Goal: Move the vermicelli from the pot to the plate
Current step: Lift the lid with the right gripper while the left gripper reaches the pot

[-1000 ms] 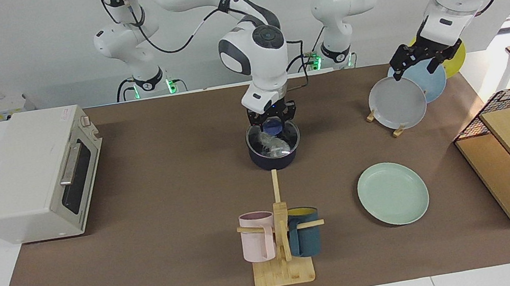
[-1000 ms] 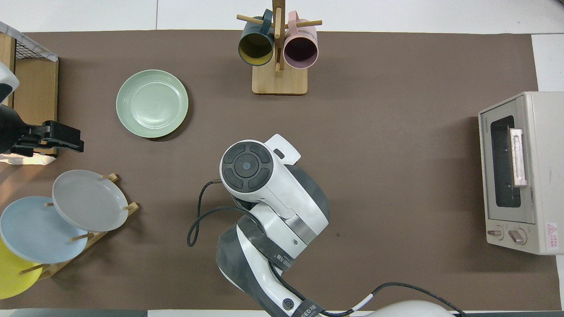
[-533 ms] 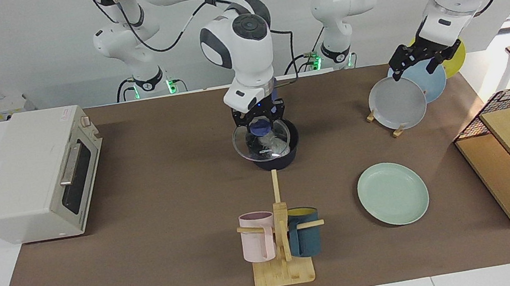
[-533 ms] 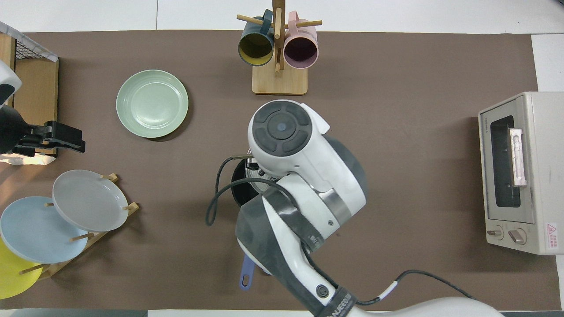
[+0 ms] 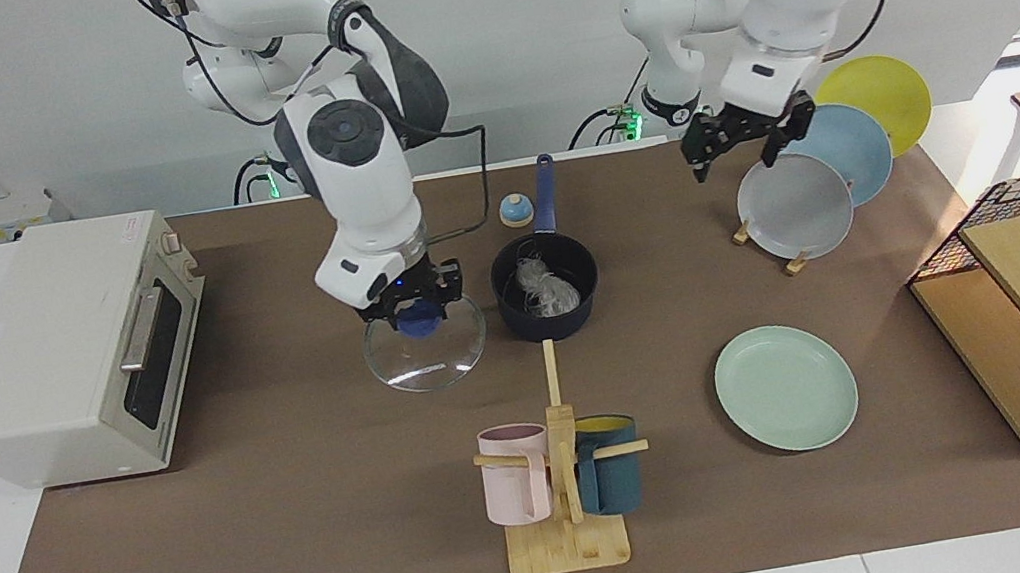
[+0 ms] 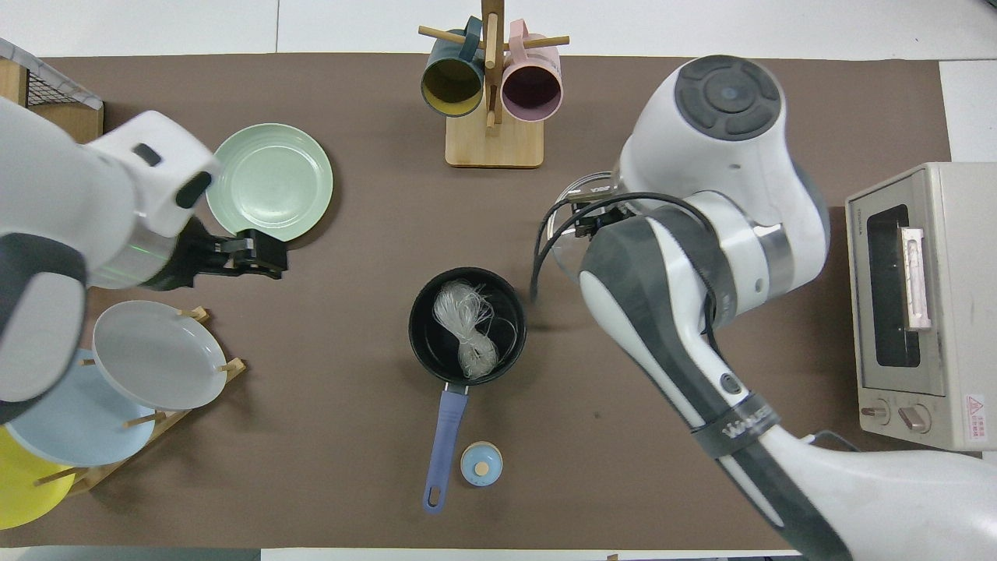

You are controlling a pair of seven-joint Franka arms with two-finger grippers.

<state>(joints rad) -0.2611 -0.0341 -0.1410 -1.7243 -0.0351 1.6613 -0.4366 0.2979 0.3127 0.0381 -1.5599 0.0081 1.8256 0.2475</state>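
The whitish translucent vermicelli (image 5: 547, 287) lies in the uncovered dark navy saucepan pot (image 5: 546, 289), mid-worktop. The right gripper (image 5: 416, 316) pinches the round glass lid (image 5: 425, 350) by its blue knob beside the pot. The left gripper (image 5: 745, 144), fingers spread, hangs near the grey plate (image 5: 795, 206). The pale mint-green plate (image 5: 786, 387) sits apart.

The vermicelli (image 5: 546, 289) lies in the pot (image 5: 550, 316), mid-table. Beside the pot, toward the right arm's end, the lid (image 5: 426, 352) hangs under the right gripper's (image 5: 415, 309) fingers. The plate (image 5: 786, 387) lies farther from the robots, toward the left arm's end. The left gripper (image 5: 745, 148) hovers over the table just beside the plate rack (image 5: 795, 264).
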